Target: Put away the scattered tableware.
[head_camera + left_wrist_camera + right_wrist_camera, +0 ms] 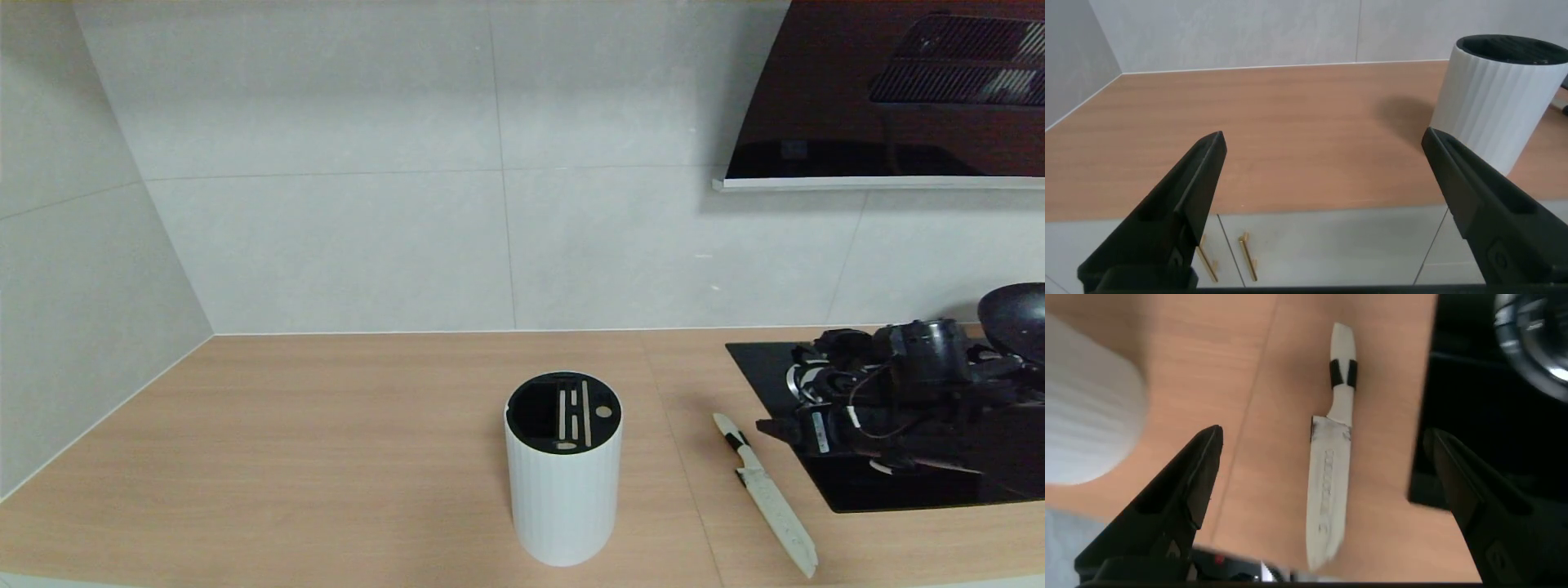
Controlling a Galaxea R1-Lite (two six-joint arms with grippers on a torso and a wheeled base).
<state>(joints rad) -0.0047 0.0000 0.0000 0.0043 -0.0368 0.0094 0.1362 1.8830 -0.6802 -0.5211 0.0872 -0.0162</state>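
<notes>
Head view, your field:
- White ribbed cylindrical holder with a black slotted top (pixel 563 482) stands upright on the light wooden counter (pixel 326 425), near the front edge.
- White knife with a black band on its handle (pixel 763 490) lies flat on the counter at 3 o'clock from the holder, apart from it. Handle points to 11 o'clock, blade tip to 5 o'clock.
- Black glass cooktop (pixel 767 363) lies just beside the knife, at its 3 o'clock.

Your claws:
- Right claw (pixel 1323 437) hangs over the cooktop's edge beside the knife handle. Its fingers are spread wide with nothing in them, and its wrist view looks down on the knife.
- Left claw (pixel 1323 139) is held low at the counter's front edge, fingers wide apart and empty, with the holder off to its right.
</notes>
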